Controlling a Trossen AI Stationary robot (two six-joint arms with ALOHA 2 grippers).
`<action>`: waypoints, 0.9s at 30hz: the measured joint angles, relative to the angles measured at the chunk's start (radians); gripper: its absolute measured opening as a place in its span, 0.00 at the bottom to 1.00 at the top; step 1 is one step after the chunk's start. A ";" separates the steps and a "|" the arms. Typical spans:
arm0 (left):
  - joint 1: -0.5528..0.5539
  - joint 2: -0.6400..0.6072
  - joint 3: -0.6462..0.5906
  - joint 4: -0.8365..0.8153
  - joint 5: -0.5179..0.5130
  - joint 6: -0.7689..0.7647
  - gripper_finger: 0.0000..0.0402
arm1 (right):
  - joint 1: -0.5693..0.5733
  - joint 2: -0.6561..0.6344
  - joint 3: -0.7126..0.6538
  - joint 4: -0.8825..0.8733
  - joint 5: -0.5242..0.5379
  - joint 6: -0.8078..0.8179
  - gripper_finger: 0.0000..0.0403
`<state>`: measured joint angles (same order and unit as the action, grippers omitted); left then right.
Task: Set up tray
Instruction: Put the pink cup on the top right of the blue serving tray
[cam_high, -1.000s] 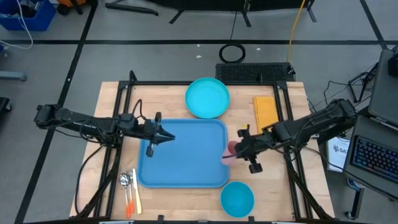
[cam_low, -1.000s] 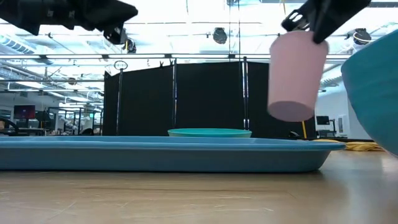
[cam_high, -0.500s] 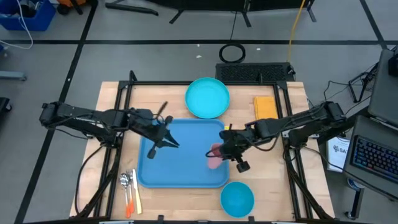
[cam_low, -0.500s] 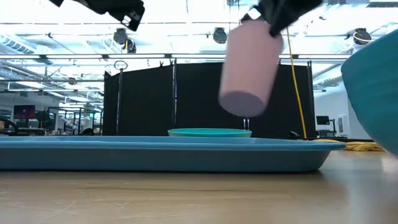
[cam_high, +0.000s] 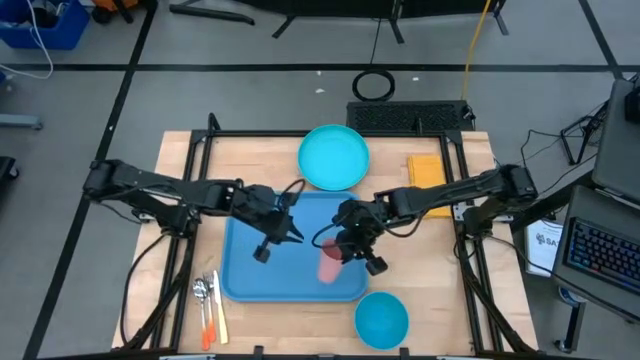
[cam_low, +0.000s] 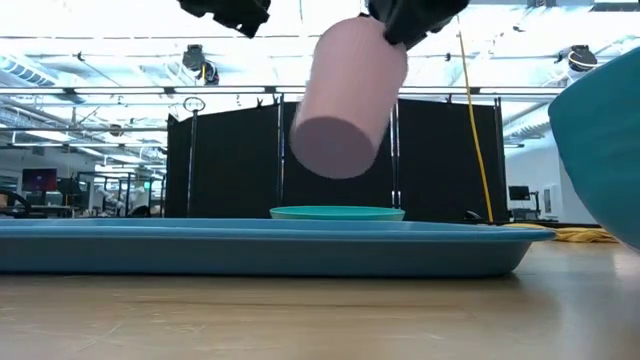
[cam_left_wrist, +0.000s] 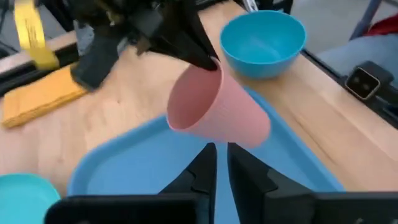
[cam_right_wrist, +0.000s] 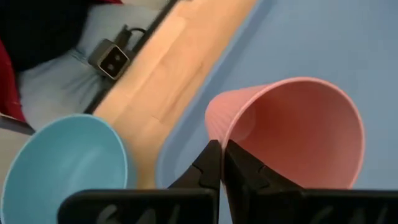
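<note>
The right gripper (cam_right_wrist: 221, 163) has its fingers (cam_right_wrist: 210, 163) clamped together on the rim of a pink plastic cup (cam_high: 331, 264), one finger inside the wall and one outside. The cup hangs tilted in the air, mouth toward the gripper and closed base pointing down and away, above the right half of the tray (cam_high: 262, 275). In the low view the cup (cam_low: 345, 100) is clear of the tray (cam_low: 250, 250), with open space between its base and the tray floor.

The left gripper (cam_left_wrist: 221, 162) hovers over the tray's left-centre area, pointing at the cup from the opposite side. Its fingers (cam_left_wrist: 205, 168) stand nearly together with only a narrow slit between them and hold nothing. The cup (cam_left_wrist: 214, 109) is near these fingers but not touching.

The tray lies flat on the wooden desk (cam_high: 180, 175), centred between the two arms. Its long axis runs from the left arm's side to the right arm's side.

A round cyan plate (cam_high: 333, 156) sits on the desk just beyond the tray's far edge. A small blue bowl (cam_high: 381, 320) stands near the tray's near right corner. A yellow folded cloth lies at the far right. Cutlery (cam_high: 208, 305) lies beside the tray's near left corner.
</note>
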<state>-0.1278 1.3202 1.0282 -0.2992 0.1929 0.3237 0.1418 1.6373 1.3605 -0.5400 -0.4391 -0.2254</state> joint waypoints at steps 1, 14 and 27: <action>-0.005 0.008 0.008 0.011 0.000 0.004 0.15 | -0.002 0.007 0.000 0.013 -0.013 -0.004 0.00; -0.047 0.101 0.009 0.096 0.016 -0.022 0.48 | -0.016 0.022 0.000 0.152 -0.143 -0.006 0.00; -0.041 0.125 0.008 0.137 0.090 -0.047 0.45 | -0.017 0.023 0.000 0.146 -0.143 -0.014 0.00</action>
<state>-0.1688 1.4456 1.0367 -0.1627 0.2831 0.2768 0.1246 1.6600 1.3609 -0.3942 -0.5826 -0.2394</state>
